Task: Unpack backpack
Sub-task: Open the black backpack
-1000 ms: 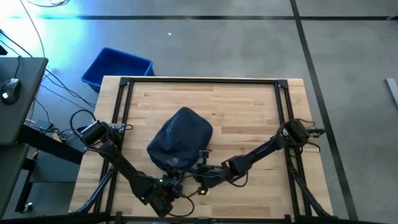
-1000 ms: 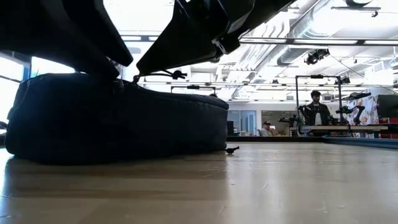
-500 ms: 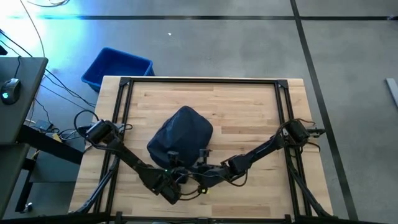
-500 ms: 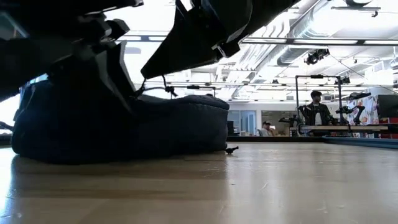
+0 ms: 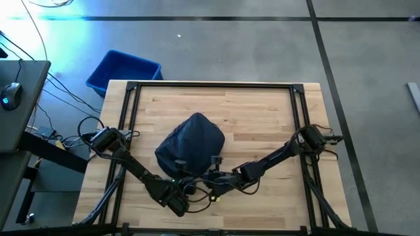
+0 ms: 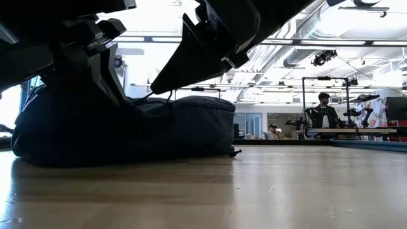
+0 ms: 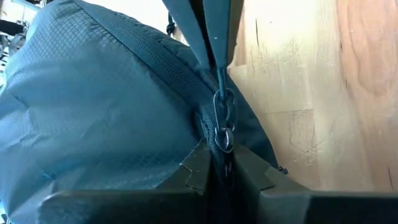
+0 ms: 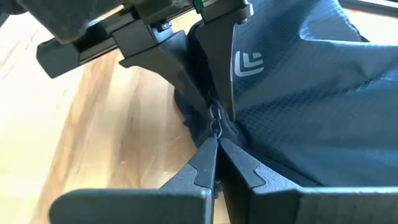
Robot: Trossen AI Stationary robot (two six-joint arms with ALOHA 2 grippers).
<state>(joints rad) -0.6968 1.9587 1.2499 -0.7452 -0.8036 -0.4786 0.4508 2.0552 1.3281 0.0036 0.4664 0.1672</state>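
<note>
Pale wooden bench [image 5: 262, 118]: both tools, left [image 7: 219, 163] and right [image 8: 214, 149], pinch zipper hardware on the limp, dark navy fabric backpack [image 5: 191, 145]; soft cloth, so pull there.

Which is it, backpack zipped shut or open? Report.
Shut where visible: the backpack shows a closed zipper line running to the pull, which the right claw pinches.
</note>
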